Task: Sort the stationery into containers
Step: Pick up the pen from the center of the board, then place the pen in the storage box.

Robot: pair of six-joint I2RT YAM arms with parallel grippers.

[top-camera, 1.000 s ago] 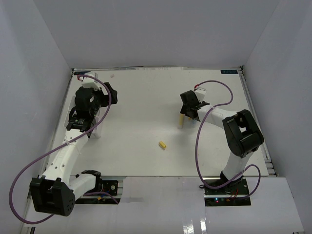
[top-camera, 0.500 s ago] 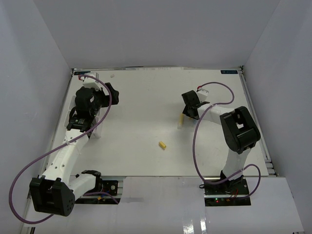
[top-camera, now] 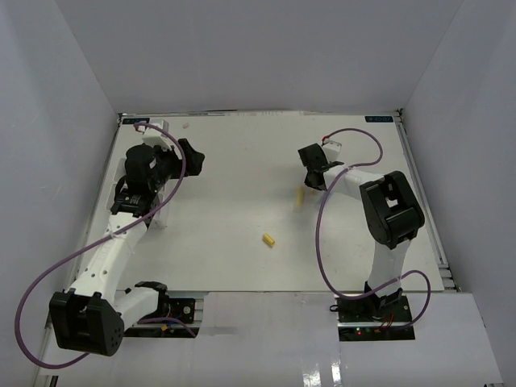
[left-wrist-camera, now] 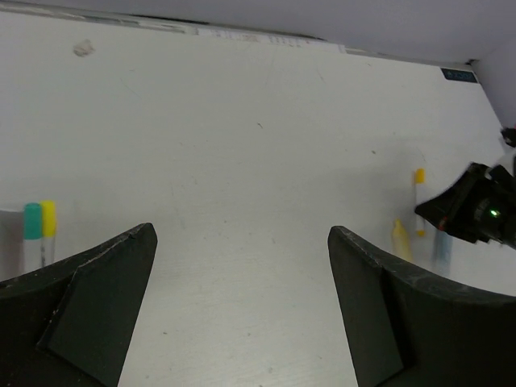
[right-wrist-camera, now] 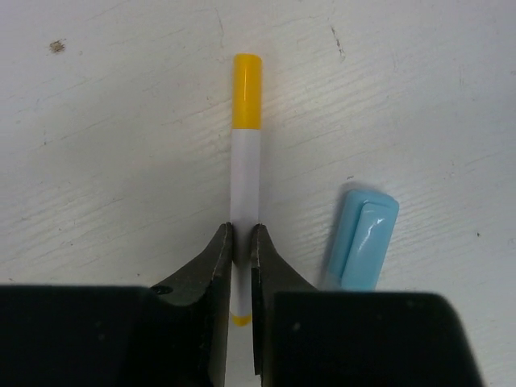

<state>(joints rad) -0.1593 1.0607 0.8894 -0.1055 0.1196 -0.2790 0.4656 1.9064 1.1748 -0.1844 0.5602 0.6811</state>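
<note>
In the right wrist view my right gripper (right-wrist-camera: 240,242) is shut on the white barrel of a yellow-capped marker (right-wrist-camera: 245,161) that lies on the table. A light blue cap-shaped item (right-wrist-camera: 360,238) lies just right of the fingers, untouched. From above, that gripper (top-camera: 310,179) is at centre right with the marker (top-camera: 299,197) below it. A yellow eraser piece (top-camera: 268,239) lies alone mid-table. My left gripper (left-wrist-camera: 240,242) hangs open over bare table at the far left (top-camera: 189,157). A teal-capped pen (left-wrist-camera: 32,222) and a yellow-capped pen (left-wrist-camera: 49,219) stand at its left. The white translucent container (top-camera: 159,211) is mostly hidden by the left arm.
White walls close the table in on three sides. Purple cables loop off both arms. A small grey smudge (left-wrist-camera: 83,49) marks the far left of the table. The right gripper's body (left-wrist-camera: 472,211) shows at the right edge of the left wrist view.
The right gripper has gone from half open to shut around the yellow-capped marker, and its arm has shifted slightly back. The left arm has barely moved.
</note>
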